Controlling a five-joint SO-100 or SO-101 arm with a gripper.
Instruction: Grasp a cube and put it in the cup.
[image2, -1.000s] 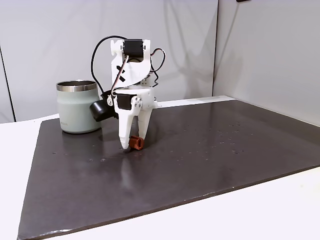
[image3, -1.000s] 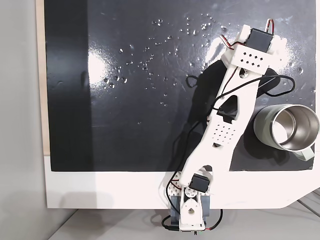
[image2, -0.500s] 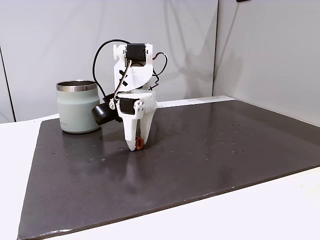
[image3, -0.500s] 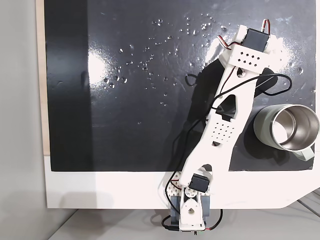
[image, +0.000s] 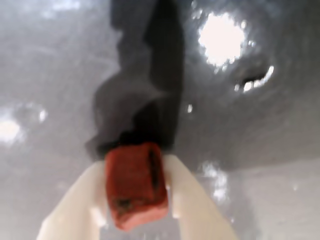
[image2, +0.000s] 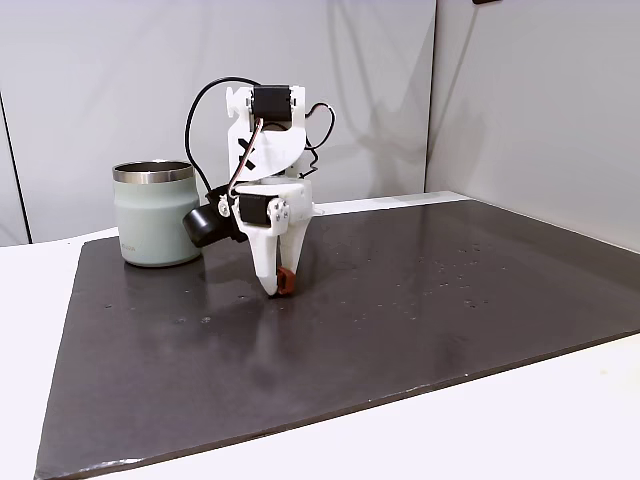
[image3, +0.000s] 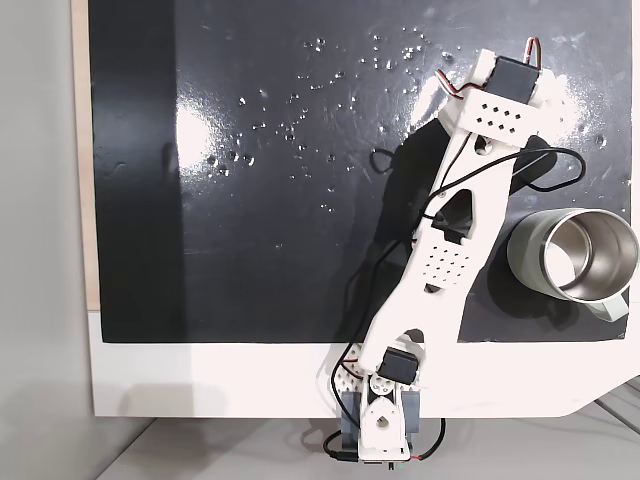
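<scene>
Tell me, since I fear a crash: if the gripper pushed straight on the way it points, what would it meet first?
The gripper points almost straight down, shut on the cube. The dark mat just beneath would come first; the cup stands off to the side, out of that line.

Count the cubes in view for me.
1. The cube is clamped between the gripper fingers, just above the dark mat; another could hide behind the arm.

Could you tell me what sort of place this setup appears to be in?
Probably a lab or hobby bench: a white arm, its gripper shut on the cube, works on a dark mat on a white table, against plain grey partition walls.
</scene>
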